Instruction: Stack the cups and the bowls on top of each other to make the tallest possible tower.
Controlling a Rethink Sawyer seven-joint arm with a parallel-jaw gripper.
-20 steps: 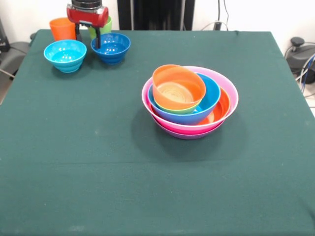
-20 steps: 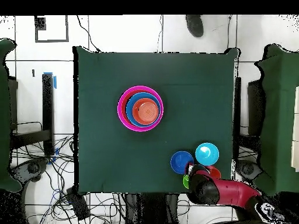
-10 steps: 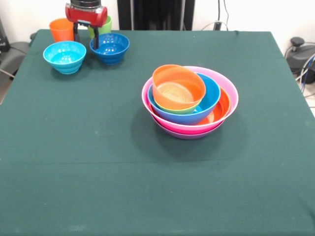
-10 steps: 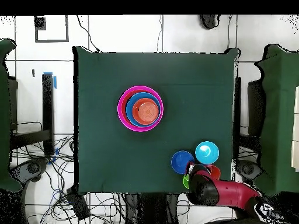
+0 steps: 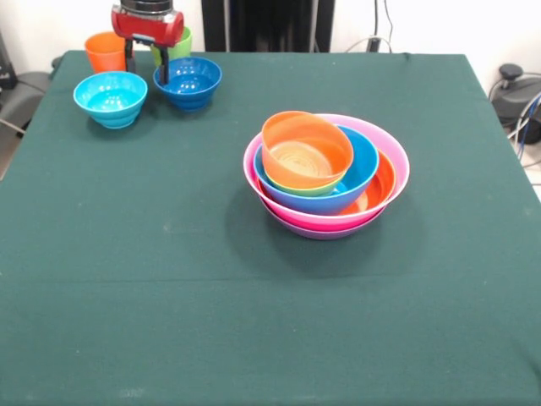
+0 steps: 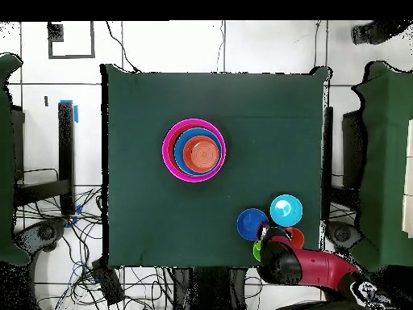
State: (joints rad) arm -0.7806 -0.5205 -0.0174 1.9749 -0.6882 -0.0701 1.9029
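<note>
The gripper (image 5: 147,61) hangs at the far corner of the green bench (image 5: 169,279), its two dark prongs parted, so the jaws stand open and hold nothing. The prongs come down between the orange cup (image 5: 105,50) and the lime green cup (image 5: 179,41), astride the dark blue bowl's rim; one prong shows in front of that bowl's back rim, though whether it touches cannot be told. The light blue bowl (image 5: 110,96) sits just beside the dark blue one, on the orange cup's side.

The tower (image 5: 326,173) stands well apart from the jaws, near the middle of the bench: a purple and a pink bowl at the base, then a large orange and a blue one, then a thin green rim, with a small orange bowl (image 5: 306,150) tilted on top.

In the overhead view the red arm (image 6: 310,267) covers most of both cups.
</note>
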